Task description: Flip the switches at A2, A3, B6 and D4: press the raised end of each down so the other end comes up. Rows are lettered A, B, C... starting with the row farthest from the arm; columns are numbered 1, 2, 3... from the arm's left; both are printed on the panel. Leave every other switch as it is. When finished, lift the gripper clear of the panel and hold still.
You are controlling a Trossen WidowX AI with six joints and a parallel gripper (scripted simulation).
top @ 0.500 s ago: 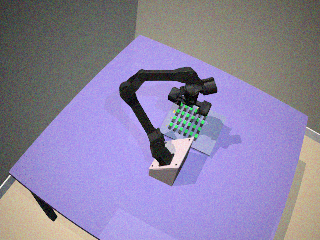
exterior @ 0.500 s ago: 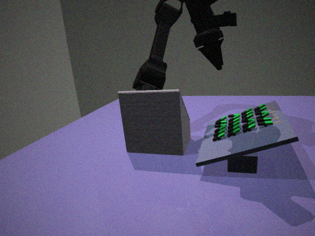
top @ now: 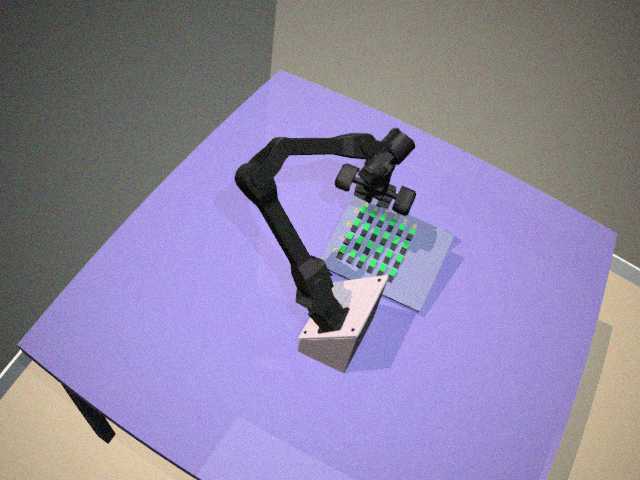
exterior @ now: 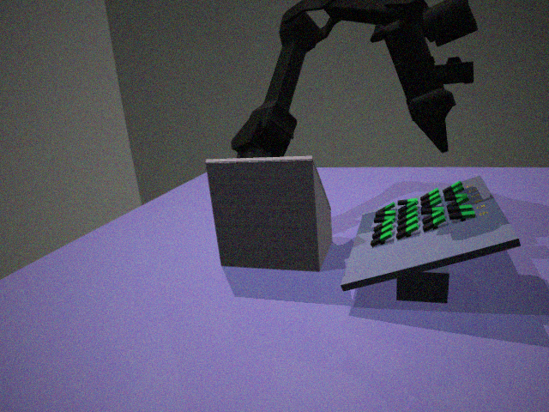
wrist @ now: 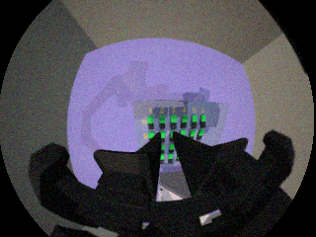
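The tilted panel (top: pixel 434 268) (exterior: pixel 425 255) (wrist: pixel 224 124) carries rows of black-and-green switches. Switch A2 (top: pixel 373 212) (wrist: pixel 162 119) and switch A3 (top: pixel 382 217) (wrist: pixel 174 118) are in the far row. Switch B6 (top: pixel 408 244) (wrist: pixel 201 132) is in the right column. Switch D4 (top: pixel 372 262) is in the near row; a finger mostly hides it in the wrist view. Which ends are raised is too small to tell surely. My gripper (top: pixel 375 202) (exterior: pixel 444 150) (wrist: pixel 166 134) is shut but for a narrow gap, empty, and hangs above the panel's far-left part, touching nothing.
The arm stands on a pale wedge-shaped base (top: pixel 361 304) (exterior: pixel 266 213) close to the panel's near edge. A dark block (exterior: pixel 422 287) supports the panel from below. The arm's shadow falls on the purple table (top: pixel 180 310) and across parts of the panel.
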